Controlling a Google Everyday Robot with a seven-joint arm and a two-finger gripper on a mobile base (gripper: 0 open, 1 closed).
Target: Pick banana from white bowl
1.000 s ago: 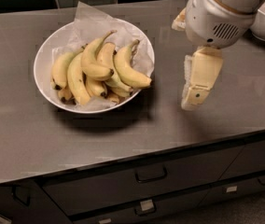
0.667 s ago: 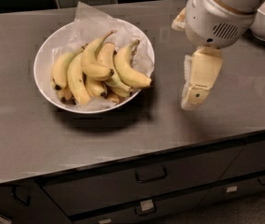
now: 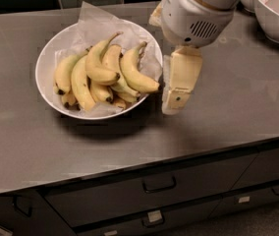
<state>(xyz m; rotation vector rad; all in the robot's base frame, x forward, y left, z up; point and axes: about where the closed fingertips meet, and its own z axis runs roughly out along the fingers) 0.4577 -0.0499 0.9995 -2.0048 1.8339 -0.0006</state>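
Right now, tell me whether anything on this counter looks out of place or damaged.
Nothing serious. The paper lining pokes up past the white bowl's far rim, and several bananas have dark spots. The gripper hangs beside the bowl, close to one banana's tip.

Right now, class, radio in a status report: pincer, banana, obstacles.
Pincer hanging outside rim of white bowl. Banana atop pile, untouched. Other bananas pressed alongside.
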